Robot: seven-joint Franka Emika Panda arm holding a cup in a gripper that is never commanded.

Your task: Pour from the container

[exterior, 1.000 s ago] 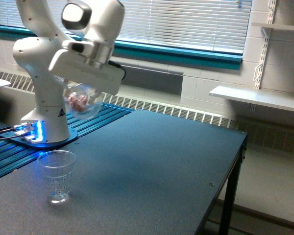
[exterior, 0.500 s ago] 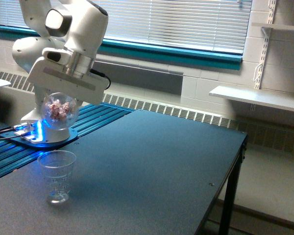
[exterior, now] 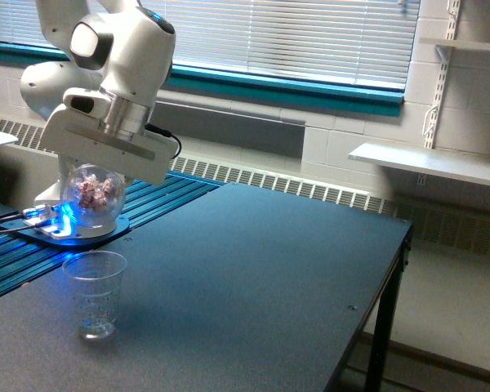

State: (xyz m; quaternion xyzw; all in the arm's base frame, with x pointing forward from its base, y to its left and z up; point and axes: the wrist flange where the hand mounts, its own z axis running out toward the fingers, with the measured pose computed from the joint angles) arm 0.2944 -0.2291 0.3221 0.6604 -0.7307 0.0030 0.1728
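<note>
Dark surface [exterior: 253,269] carries a tapered cup [exterior: 95,292]; hand [exterior: 94,175] grips the container [exterior: 92,197] behind that cup, near the arm's base, well clear of its rim, pinkish pieces inside, mouth direction unclear.

The arm [exterior: 106,61] is glossy white, built of fat rounded segments with a dark grey disc at one joint. A black cable [exterior: 165,139] loops from the boxy white hand. Its base [exterior: 61,220] glows blue, with a small black triangle mark.
</note>
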